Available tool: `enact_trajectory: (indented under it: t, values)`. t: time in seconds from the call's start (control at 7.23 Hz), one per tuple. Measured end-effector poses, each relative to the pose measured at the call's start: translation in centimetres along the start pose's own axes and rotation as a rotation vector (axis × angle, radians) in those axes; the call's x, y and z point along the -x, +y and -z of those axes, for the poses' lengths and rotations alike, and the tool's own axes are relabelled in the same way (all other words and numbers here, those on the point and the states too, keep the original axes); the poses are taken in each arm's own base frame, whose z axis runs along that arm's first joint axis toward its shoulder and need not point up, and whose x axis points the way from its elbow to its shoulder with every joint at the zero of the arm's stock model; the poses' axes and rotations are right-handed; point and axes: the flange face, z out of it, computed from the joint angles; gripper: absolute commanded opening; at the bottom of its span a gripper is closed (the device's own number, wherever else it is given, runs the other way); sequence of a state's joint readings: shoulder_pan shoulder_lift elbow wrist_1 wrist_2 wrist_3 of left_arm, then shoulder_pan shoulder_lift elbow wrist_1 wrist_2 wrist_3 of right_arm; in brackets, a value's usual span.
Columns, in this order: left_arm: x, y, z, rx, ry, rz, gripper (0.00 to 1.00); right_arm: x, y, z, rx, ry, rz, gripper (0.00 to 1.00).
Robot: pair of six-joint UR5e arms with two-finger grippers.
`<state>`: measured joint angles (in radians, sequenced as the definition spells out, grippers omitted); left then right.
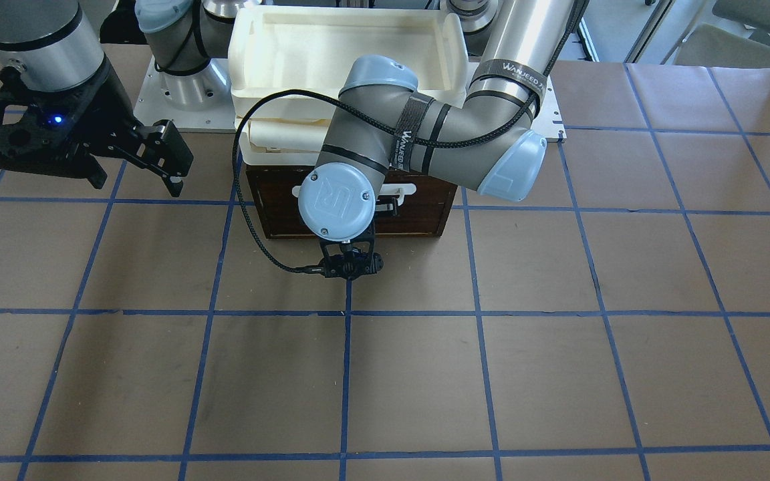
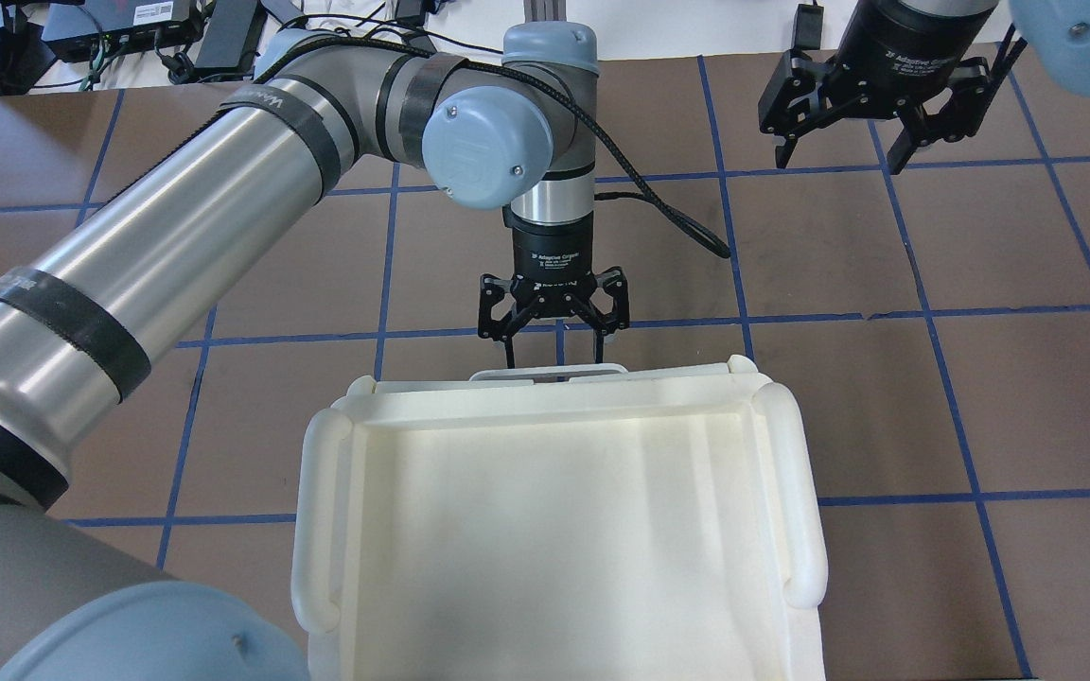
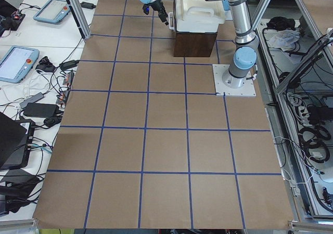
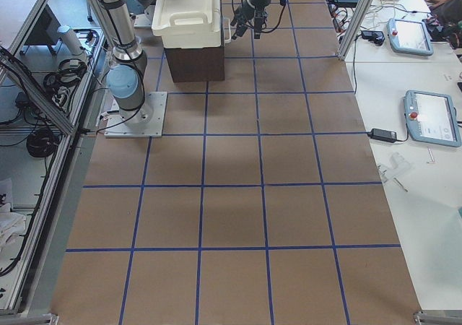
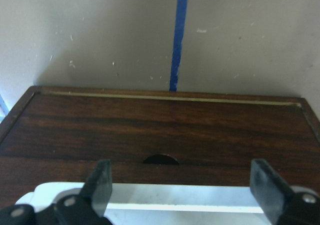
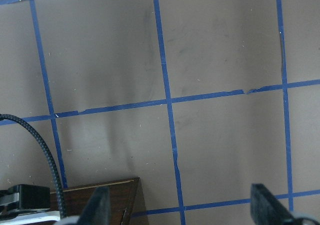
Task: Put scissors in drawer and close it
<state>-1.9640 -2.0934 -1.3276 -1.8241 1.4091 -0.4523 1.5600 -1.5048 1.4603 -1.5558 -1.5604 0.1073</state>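
The brown-papered bench point(image 1: 559, 367) carries the drawer point(image 1: 425, 214) midway along its robot-side edge, and it looks pushed in. My left gripper point(image 2: 553, 357) hangs at its front, fingers spread along the white handle point(image 5: 180, 204). My right gripper point(image 2: 838, 156) hovers nearer the right edge, fingers spread, holding nothing

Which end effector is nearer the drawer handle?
Left. The left end effector is open right at the handle; the right end effector hovers off to the side.
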Motion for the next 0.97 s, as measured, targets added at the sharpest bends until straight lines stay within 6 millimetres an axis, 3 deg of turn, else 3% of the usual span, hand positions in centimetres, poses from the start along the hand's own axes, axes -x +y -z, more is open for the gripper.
enact_trajectory:
  t: [0.28, 0.55, 0.69, 0.97]
  values:
    - [0.2, -0.2, 0.1, -0.008, 0.008, 0.002, 1.0, 0.0, 0.0, 0.0, 0.0, 0.0, 0.0, 1.0]
    - [-0.1, -1.5, 0.9, -0.1, 0.046, -0.015, 1.0, 0.0, 0.0, 0.0, 0.001, 0.0, 0.0, 1.0]
    - [0.0, -2.0, 1.9, -0.162, 0.057, -0.019, 1.0, 0.0, 0.0, 0.0, 0.001, 0.0, 0.0, 1.0]
    - [1.7, -0.4, 6.5, -0.307, 0.088, -0.026, 1.0, 0.0, 0.0, 0.0, 0.0, -0.001, 0.0, 1.0]
